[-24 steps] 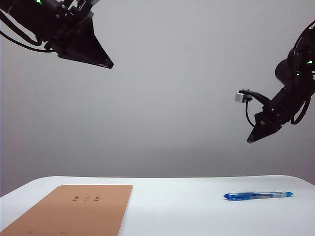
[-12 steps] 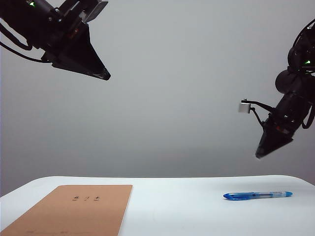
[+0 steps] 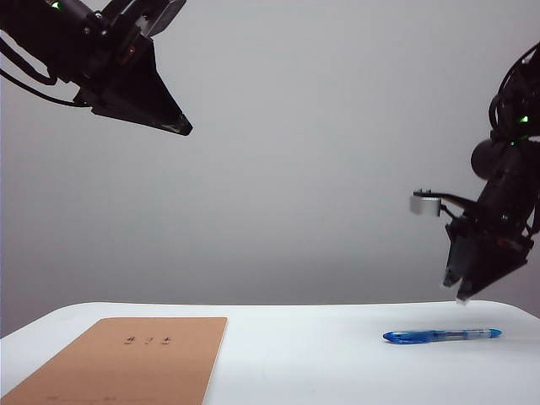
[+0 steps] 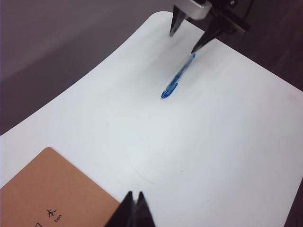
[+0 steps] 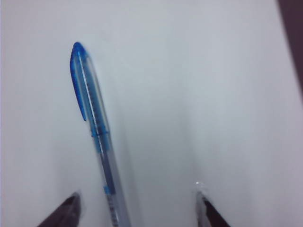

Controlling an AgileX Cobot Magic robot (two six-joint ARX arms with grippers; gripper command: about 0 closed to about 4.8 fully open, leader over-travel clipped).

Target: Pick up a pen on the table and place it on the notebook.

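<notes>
Descent noted: right gripper (image 3: 462,291) has dropped to just above the pen (image 3: 442,336), jaws now spread and empty, so the grasp looks imminent. Pen lies on the table (image 3: 304,354), well apart from the notebook (image 3: 126,367); left gripper (image 3: 181,128), fingers together, hangs high above the notebook.

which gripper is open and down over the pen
The right gripper: jaws spread, low above the pen. The left gripper is shut, high above the notebook.

The right gripper (image 3: 462,291) hangs just above the pen (image 3: 442,336), jaws spread apart. The left gripper (image 3: 181,126) hovers high above the notebook, fingertips together.
</notes>
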